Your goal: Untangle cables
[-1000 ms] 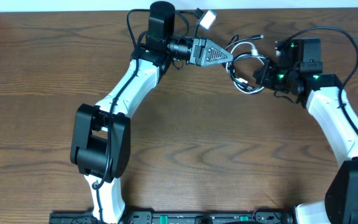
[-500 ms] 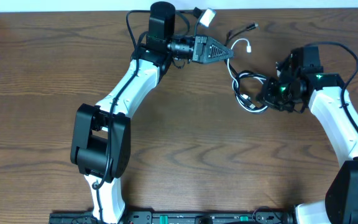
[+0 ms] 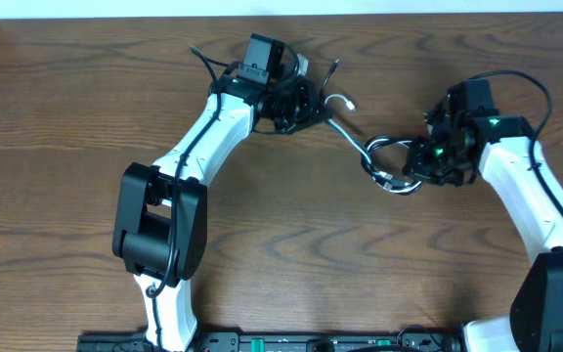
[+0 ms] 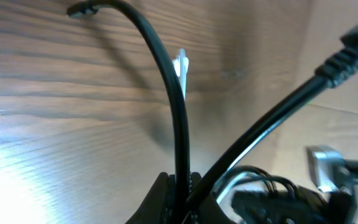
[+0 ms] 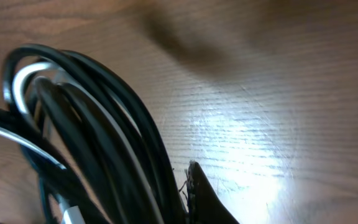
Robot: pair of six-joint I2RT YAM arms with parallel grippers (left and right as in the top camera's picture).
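Overhead, the thin black cord (image 3: pixel 349 137) runs taut from the left gripper (image 3: pixel 306 106), which pinches it, to a small tangle right of centre held above the brown wooden table (image 3: pixel 66 196). The right gripper (image 3: pixel 420 164) is clamped on that tangle, where the thin white cord (image 5: pixel 22 78) loops among black strands.

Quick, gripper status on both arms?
Left gripper: closed on the black cable.
Right gripper: closed on the cable coil.
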